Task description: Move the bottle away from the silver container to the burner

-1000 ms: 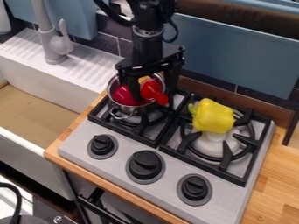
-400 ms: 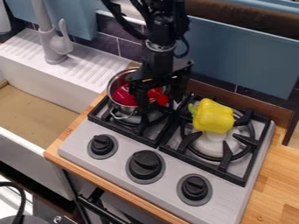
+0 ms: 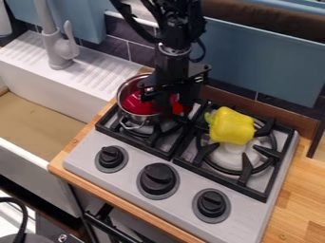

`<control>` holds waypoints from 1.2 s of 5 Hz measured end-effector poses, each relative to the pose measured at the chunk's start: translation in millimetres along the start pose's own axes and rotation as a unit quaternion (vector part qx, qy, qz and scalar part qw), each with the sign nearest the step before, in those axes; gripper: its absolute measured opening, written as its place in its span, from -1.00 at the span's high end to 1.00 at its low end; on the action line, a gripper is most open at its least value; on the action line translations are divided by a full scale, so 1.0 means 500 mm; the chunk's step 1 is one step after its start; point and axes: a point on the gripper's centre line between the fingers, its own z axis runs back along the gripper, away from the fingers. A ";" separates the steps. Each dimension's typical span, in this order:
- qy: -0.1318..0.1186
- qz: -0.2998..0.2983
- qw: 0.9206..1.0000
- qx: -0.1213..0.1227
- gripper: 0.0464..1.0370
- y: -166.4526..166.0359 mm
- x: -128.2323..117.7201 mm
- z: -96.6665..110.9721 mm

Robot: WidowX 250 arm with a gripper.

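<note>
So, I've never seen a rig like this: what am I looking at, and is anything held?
One fixed camera looks down at a slant. The black machine is a robot arm; its gripper hangs at the right side of a silver pot. Something red is in the pot; the red beside the gripper is probably the bottle, but I can't tell whether it's held. The pot and a yellow pepper sit on the stove.

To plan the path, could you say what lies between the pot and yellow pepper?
Black grates, the red bottle's end and the pincer, in the camera view.
</note>
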 end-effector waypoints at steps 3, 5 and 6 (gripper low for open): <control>0.010 0.027 1.000 0.005 0.49 -0.001 0.022 0.005; 0.031 0.039 0.999 0.006 0.49 0.004 0.035 0.033; 0.030 0.033 0.999 -0.013 0.49 0.008 0.036 0.077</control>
